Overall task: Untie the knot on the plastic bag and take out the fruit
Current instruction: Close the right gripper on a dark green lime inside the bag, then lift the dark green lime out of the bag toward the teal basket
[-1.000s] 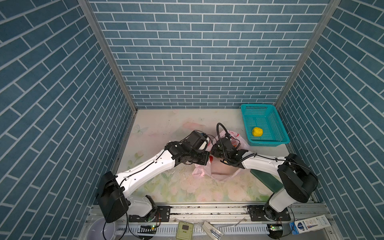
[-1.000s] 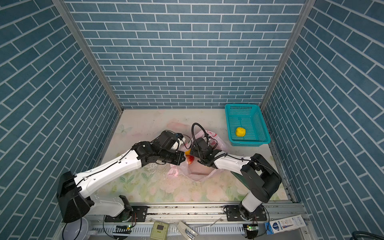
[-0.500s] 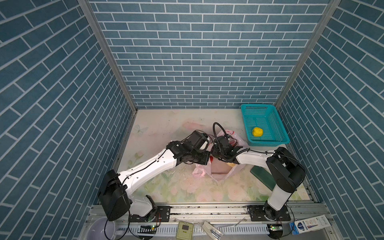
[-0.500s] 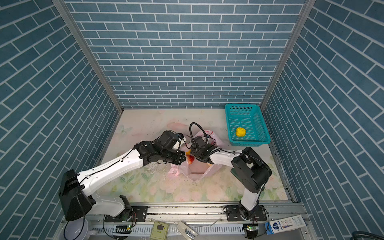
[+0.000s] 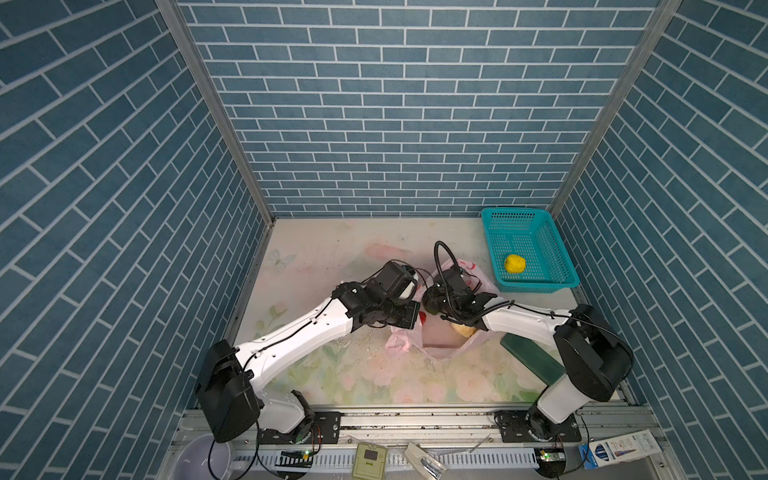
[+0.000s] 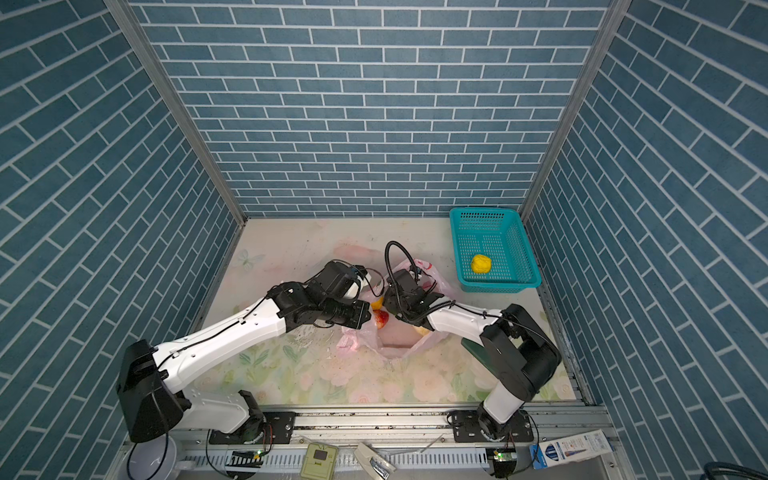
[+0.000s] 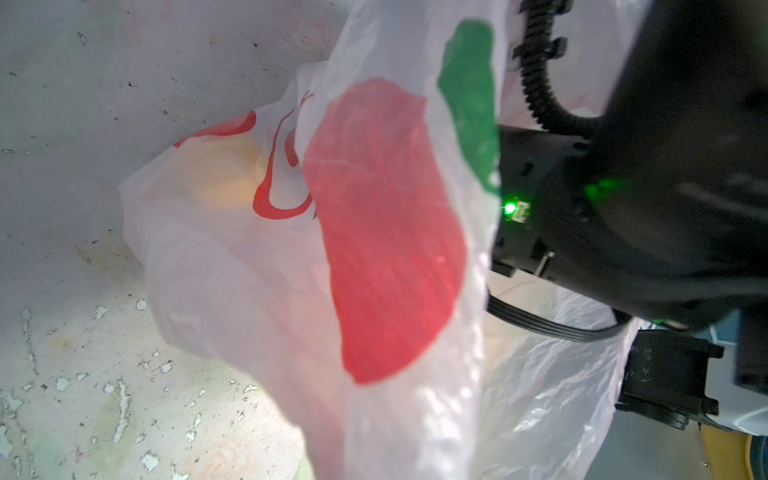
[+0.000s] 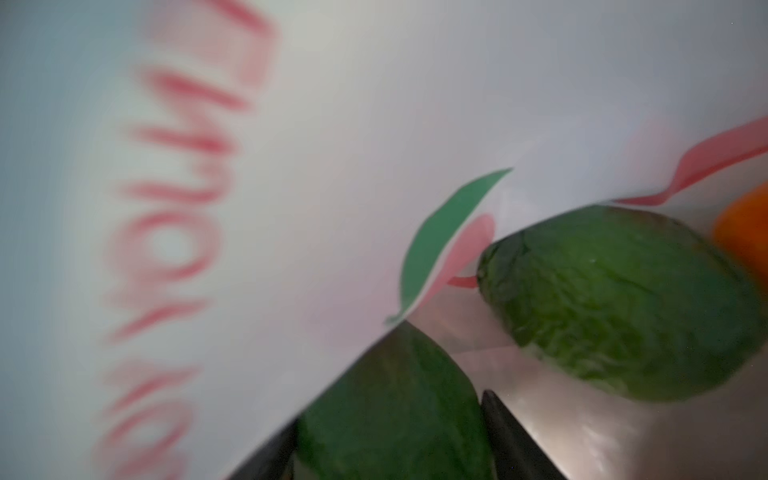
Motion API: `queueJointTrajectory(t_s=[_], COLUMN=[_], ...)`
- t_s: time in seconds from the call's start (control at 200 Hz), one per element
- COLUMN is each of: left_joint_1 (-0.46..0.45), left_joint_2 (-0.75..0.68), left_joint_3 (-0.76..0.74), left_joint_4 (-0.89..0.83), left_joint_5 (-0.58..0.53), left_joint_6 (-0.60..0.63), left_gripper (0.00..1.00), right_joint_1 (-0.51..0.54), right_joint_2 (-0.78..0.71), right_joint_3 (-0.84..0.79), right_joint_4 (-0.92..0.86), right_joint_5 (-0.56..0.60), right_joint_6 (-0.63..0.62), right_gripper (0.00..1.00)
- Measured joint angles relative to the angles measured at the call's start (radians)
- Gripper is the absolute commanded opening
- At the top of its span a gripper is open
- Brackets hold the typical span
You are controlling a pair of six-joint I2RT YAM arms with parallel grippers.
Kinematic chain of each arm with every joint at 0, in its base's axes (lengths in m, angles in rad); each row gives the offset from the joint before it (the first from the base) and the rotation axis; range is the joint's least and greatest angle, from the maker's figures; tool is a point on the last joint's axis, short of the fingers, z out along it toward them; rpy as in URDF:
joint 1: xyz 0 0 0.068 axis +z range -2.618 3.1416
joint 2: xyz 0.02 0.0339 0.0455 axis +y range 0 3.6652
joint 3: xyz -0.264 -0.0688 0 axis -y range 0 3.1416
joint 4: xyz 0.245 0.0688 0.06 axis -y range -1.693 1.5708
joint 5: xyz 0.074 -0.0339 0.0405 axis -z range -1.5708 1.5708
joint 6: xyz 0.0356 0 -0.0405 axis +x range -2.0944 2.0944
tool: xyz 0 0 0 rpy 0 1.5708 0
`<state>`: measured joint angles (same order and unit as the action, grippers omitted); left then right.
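The pink plastic bag (image 5: 440, 349) (image 6: 390, 345) lies open mid-table. My left gripper (image 5: 415, 316) (image 6: 365, 316) is shut on its near rim, and bag film (image 7: 374, 249) fills the left wrist view. My right gripper (image 5: 430, 304) (image 8: 390, 449) reaches inside the bag. Its black fingers (image 8: 511, 436) press both sides of a dark green fruit (image 8: 395, 415). A light green fruit (image 8: 615, 303) and an orange one (image 8: 744, 232) lie beyond. Red (image 6: 381, 319), orange (image 6: 377, 302) and cream (image 5: 463, 329) fruit show at the mouth. The knot is out of view.
A teal basket (image 5: 536, 286) (image 6: 498, 286) stands at the back right with one yellow fruit (image 5: 515, 263) (image 6: 481, 264) in it. A dark green flat pad (image 5: 528, 357) lies under the right arm. Blue brick walls close in three sides.
My right gripper's jaws have narrowed onto the dark green fruit inside the bag. Its elbow swung in and back out. My left arm keeps its hold on the rim.
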<state>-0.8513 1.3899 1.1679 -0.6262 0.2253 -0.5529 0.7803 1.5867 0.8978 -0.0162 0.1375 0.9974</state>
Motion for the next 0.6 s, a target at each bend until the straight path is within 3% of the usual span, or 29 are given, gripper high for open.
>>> queueJointTrajectory(t_s=[0.6], left_joint_1=[0.0], left_joint_2=[-0.021], left_joint_3=[-0.021], left_joint_4=[0.037], left_joint_5=[-0.022], left_joint_6=[-0.004], left_gripper=[0.0], right_joint_1=[0.126], right_joint_2=[-0.248], right_joint_3=[-0.012], right_joint_4=[-0.211], right_joint_5=[-0.047], right_joint_6=[-0.002], right_gripper=[0.54])
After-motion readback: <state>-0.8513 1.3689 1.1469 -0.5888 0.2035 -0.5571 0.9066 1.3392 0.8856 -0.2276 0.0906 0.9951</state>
